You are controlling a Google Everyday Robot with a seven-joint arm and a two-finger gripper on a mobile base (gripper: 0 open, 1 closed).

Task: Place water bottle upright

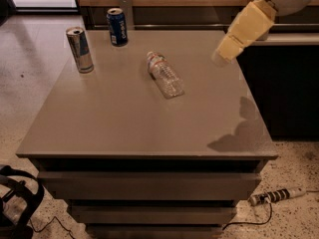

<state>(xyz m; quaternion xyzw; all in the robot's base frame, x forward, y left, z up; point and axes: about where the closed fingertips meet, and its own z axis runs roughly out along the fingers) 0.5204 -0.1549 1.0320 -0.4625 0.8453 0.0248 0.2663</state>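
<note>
— Clear plastic, that water bottle [165, 77], lying on its side in the middle of the counter [124, 133], white cap toward the blue can [117, 27], base toward us

— And the jaws?

— Hanging over the counter's far right edge, apart from the bottle, which lies to their left and lower. Spread wide open

— They'd need to come in across its long axis, I reckon
</note>
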